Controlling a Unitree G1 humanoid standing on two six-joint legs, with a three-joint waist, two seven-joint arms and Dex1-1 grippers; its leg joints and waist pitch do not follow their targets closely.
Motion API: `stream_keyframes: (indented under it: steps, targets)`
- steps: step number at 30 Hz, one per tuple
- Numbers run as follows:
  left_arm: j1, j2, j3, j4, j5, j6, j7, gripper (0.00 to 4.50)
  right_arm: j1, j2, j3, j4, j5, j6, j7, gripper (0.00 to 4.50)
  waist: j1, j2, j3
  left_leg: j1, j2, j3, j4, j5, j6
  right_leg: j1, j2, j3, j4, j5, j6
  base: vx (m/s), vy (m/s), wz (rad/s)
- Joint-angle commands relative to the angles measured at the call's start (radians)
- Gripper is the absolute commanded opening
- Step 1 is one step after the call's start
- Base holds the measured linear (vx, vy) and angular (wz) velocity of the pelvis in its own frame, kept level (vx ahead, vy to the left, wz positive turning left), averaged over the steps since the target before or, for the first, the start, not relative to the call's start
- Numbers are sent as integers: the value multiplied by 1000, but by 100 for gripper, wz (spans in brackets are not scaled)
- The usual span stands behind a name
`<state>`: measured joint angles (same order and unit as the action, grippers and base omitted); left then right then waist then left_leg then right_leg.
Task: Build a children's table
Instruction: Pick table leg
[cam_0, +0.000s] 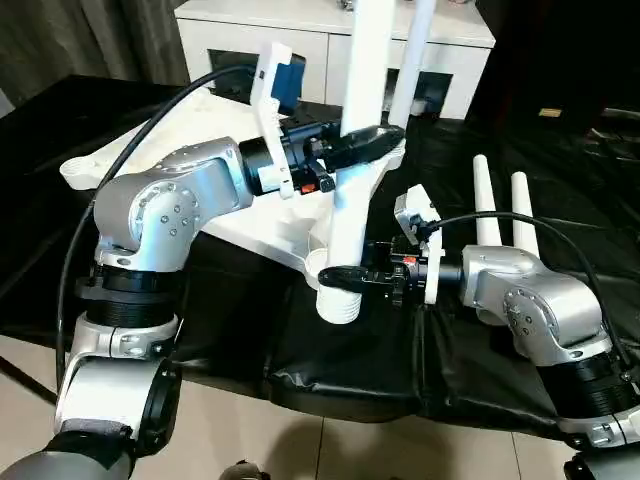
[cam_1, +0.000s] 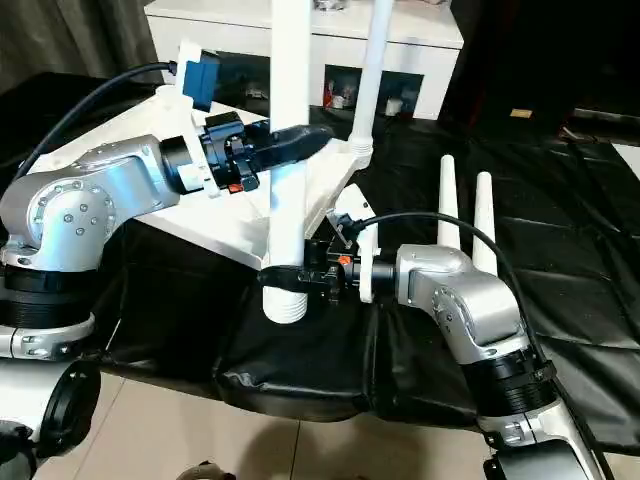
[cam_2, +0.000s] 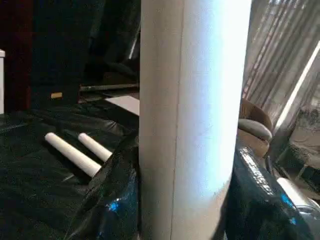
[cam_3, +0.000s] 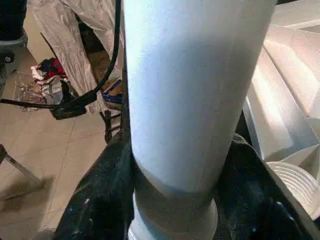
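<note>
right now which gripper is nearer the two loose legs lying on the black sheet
Right. The right gripper clasps the upright leg low, beside the loose legs; the left gripper holds it higher, farther away.

Silver forearms (cam_0: 175, 205); black cables (cam_0: 130, 145)

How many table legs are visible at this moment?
4. One leg stands upright, gripped by the left gripper higher up and the right gripper near its base. A second stands upright behind. Two lie on the black sheet.
</note>
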<state>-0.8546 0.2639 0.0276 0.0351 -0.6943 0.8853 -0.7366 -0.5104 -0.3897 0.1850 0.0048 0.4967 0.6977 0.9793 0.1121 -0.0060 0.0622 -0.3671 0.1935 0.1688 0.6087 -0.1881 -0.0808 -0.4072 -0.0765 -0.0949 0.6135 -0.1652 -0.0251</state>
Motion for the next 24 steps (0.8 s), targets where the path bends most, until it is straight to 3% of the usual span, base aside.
stream_keyframes:
  steps: [1,10,11,15,21,24]
  targets:
    - [-3,2,-7,-23,-6,-8,-7,174,-11,-2,0,-6,8,11,11,190,0,-6,-78,2,29,-6,-64,-106,25,65,-67,54,-69,-228,-158,0,0,0]
    - [-5,3,-8,-14,16,-7,17,174,-3,2,-3,-11,9,7,6,186,0,-4,-79,3,30,-7,-65,-112,20,65,-66,54,-68,-223,-159,0,0,0]
    - [-9,4,-5,-4,37,1,58,230,0,4,-5,-15,8,5,1,186,0,-4,-79,3,30,-7,-65,-112,20,66,-66,53,-68,-222,-159,0,0,0]
    - [-6,6,14,24,15,40,61,249,8,32,-45,-10,3,-20,-65,186,0,-2,-79,4,29,-6,-64,-110,18,65,-66,53,-69,-228,-158,0,0,0]
    - [5,21,22,43,23,38,65,326,7,86,-133,23,-20,-65,-216,186,-2,3,-79,7,29,-7,-67,-115,2,60,-66,53,-70,-233,-153,0,0,0]
    - [7,21,25,43,22,39,72,331,7,89,-140,26,-21,-66,-230,186,-2,5,-81,7,28,-7,-66,-112,-2,63,-63,53,-66,-209,-158,0,0,0]
